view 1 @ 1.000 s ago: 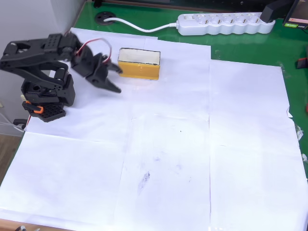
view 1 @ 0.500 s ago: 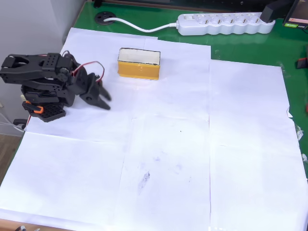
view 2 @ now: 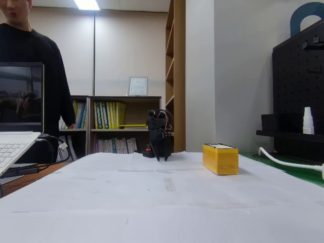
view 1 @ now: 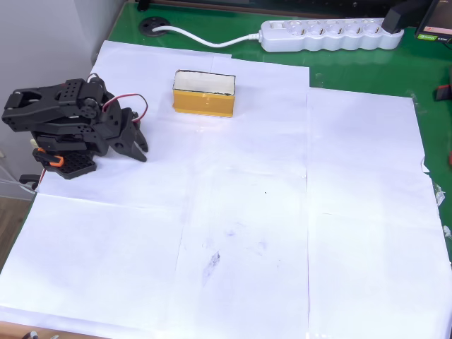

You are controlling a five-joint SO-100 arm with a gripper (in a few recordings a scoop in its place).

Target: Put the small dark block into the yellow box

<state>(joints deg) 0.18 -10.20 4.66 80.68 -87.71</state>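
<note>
The yellow box [view 1: 204, 93] stands on the white paper at the upper left in the overhead view, its cream inside facing up; in the fixed view the yellow box [view 2: 220, 158] sits right of centre. The small dark block is out of view. My black arm is folded back at the left edge. Its gripper [view 1: 143, 154] points down at the paper, well left of and below the box, and looks shut with nothing in it. In the fixed view the gripper [view 2: 163, 158] hangs just above the table, left of the box.
A white power strip [view 1: 332, 35] with its cable lies on the green mat at the top edge. White sheets [view 1: 282, 212] cover the table. A laptop [view 2: 15, 116] stands at the left, with a person [view 2: 30, 76] behind it.
The gripper has drawn back from beside the yellow box, moving left and down as the arm folded in. Its jaws, spread a second ago, have come together.
</note>
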